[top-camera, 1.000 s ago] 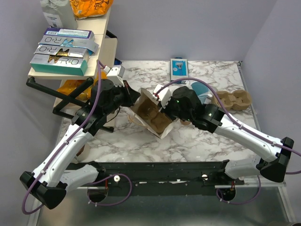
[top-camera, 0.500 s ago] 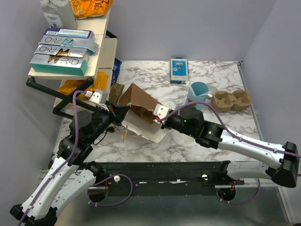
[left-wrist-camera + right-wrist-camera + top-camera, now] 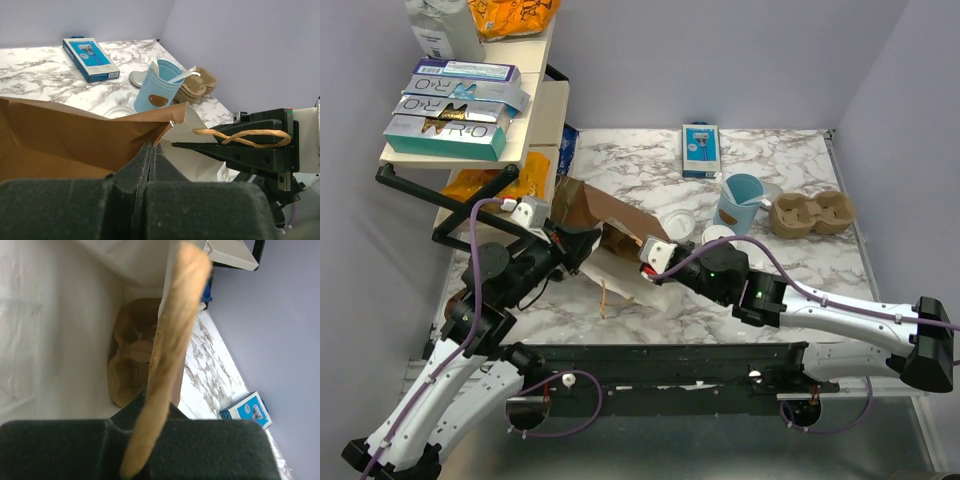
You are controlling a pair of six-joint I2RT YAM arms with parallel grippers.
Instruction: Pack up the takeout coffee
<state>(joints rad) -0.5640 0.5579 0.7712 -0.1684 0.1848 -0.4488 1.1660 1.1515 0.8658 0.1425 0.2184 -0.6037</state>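
Marble surface point(image 3: 620, 150): cup point(image 3: 718, 236) upright just right of bag point(image 3: 605, 215) mouth, nearer right end effector point(image 3: 652, 262); it & left end effector point(image 3: 582, 245) both clamped tight on bag rim.

Paper bag point(image 3: 610, 225) still tilted at table centre. Left gripper point(image 3: 588, 243), clamped on bag rim, pulled back leftward. Right gripper point(image 3: 648, 262), clamped on opposite rim, moved nearer. Cup point(image 3: 718, 236) and lid point(image 3: 677, 222) beside mug point(image 3: 740, 198) now uncovered
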